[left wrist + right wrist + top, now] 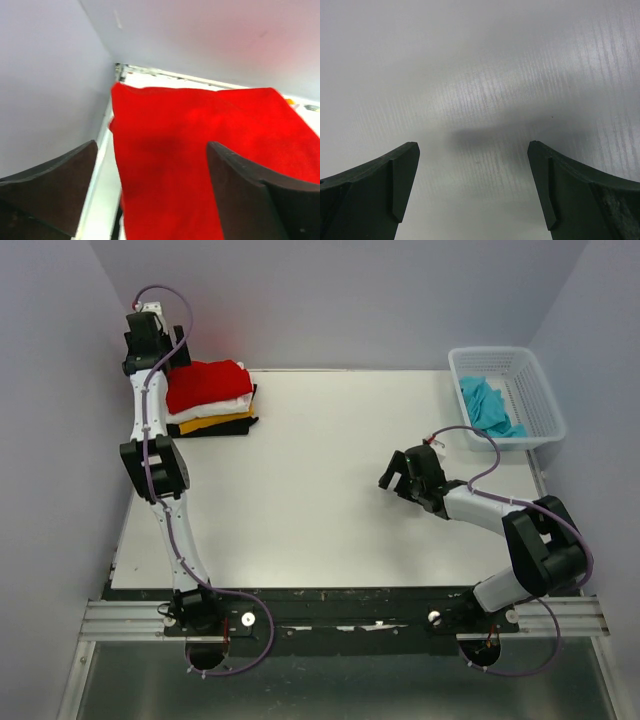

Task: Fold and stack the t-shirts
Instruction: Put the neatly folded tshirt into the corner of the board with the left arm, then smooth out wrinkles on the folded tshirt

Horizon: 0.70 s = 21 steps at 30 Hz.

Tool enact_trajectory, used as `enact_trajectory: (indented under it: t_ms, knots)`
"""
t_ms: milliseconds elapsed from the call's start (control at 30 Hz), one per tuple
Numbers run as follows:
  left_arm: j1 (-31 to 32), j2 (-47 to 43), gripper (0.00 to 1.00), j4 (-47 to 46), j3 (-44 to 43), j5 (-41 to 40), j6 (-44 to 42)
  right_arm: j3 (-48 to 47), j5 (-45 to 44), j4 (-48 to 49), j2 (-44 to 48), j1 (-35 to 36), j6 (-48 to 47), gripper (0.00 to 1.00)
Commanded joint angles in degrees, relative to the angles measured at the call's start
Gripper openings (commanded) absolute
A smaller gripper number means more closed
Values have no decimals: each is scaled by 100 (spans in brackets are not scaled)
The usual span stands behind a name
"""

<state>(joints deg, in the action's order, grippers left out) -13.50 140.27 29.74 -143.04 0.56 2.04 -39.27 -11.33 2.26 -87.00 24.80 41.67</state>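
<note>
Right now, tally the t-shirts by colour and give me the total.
Red t-shirt, folded, on top of the pile: 1
White t-shirt, folded, under it: 1
Yellow-orange t-shirt, folded: 1
Black t-shirt, folded, at the bottom: 1
Turquoise t-shirt, crumpled in the basket: 1
Total: 5

The surface [330,500] is a white, matt, rectangular board. The right wrist view shows fine ribbing on it. A plain, pale lilac-grey back wall [340,300] stands behind its far edge. A left wall [50,440] and a right wall [600,350] of the same colour close its sides. A black strip [340,597] and an aluminium rail [340,618] run along its near edge. Lighting is even, and shadows on the surface are soft.
</note>
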Motion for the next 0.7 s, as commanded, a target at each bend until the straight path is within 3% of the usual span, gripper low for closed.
enact_trajectory:
  t_ms: [0,67,167,400,567,667]
  knots:
    - [0,-577,99,-169,-20,-727,280,118,4,-486,-133,-2,-9,100]
    - [161,-950,99,-209,307,-938,292,155,-15,-490,-39,-1,-6,100]
    - [453,-1504,99,-319,867,-635,267,199,-59,-499,76,-6,-26,100]
    - [743,-1393,99,2,927,2163,846,224,82,-466,17,-2,-50,100]
    - [740,-814,99,322,446,1872,843,262,63,-466,37,-7,-73,100]
    - [730,-708,99,481,641,1900,733,263,115,-404,-14,-2,-78,100]
